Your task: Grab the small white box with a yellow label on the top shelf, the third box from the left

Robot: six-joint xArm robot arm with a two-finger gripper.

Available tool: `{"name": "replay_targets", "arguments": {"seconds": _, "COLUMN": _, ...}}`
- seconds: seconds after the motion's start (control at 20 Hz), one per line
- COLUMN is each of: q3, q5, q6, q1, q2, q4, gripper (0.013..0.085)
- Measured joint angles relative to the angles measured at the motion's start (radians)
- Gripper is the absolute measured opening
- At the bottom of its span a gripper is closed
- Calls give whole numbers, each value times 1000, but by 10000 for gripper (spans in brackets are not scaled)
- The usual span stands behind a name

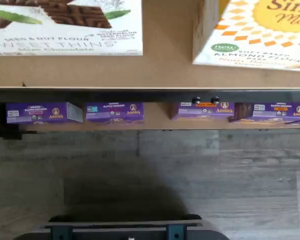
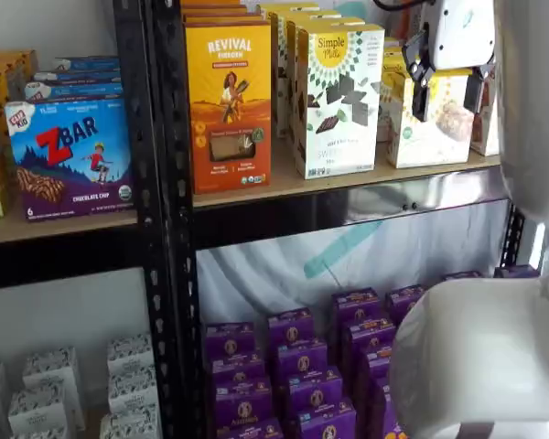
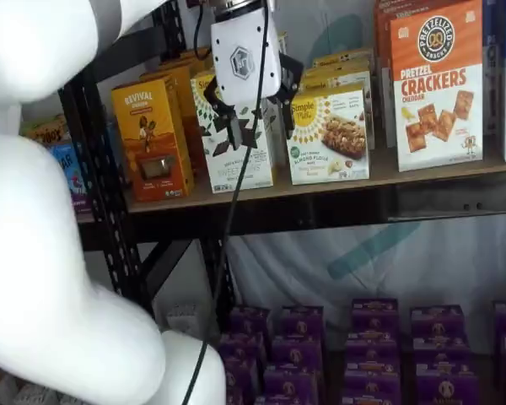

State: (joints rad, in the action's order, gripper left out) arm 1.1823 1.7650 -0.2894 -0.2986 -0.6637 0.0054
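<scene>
The small white box (image 2: 436, 131) with a yellow round logo stands on the top shelf (image 2: 348, 181), right of a taller white carton (image 2: 339, 101) with dark brown shapes. Both show in the other shelf view too: the small box (image 3: 331, 135), the tall carton (image 3: 246, 164), the shelf (image 3: 422, 173). In the wrist view the small box (image 1: 260, 35) and tall carton (image 1: 65, 25) stand on the tan board (image 1: 165, 70). My gripper (image 2: 447, 105) hangs in front of the shelf, open and empty, fingers apart before the tall carton and the gap beside it. It shows in both shelf views (image 3: 257, 131).
An orange Revival carton (image 2: 229, 101) stands left of the tall carton. An orange pretzel crackers carton (image 3: 434, 84) stands right of the small box. Several purple boxes (image 2: 311, 366) fill the lower level. A black perforated upright (image 2: 160, 183) borders the bay. A dark mount (image 1: 125, 231) shows in the wrist view.
</scene>
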Motion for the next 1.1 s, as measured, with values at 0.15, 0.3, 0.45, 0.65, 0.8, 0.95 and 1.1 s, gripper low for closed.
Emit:
{"name": "replay_targets", "arguments": {"seconds": 0.15, "q3": 1, "q5": 0, "q6": -7, "q1": -9, "q2": 2, "q4": 6, "gripper": 850}}
{"name": "replay_targets", "arguments": {"seconds": 0.3, "q3": -5, "q5": -13, "q6": -13, "q1": -15, "q2": -1, "q4": 6, "gripper": 850}}
{"name": "replay_targets", "arguments": {"seconds": 0.45, "q3": -7, "q5": -44, "q6": -23, "q1": -27, "q2": 0, "q4": 11, "gripper": 850}}
{"name": "replay_targets", "arguments": {"seconds": 0.65, "q3": 12, "q5": -73, "q6": -35, "q1": -41, "q2": 27, "q4": 17, "gripper": 850}}
{"name": "replay_targets", "arguments": {"seconds": 0.8, "q3": 21, "q5": -88, "q6": -40, "q1": -45, "q2": 41, "q4": 16, "gripper": 850}}
{"name": "replay_targets", "arguments": {"seconds": 0.95, "q3": 39, "q5": -102, "q6": -48, "q1": -55, "q2": 66, "q4": 21, "gripper": 850}}
{"name": "replay_targets", "arguments": {"seconds": 1.1, "q3": 54, "q5": -113, "q6": -54, "q1": -61, "q2": 86, "q4": 26, "gripper": 850}}
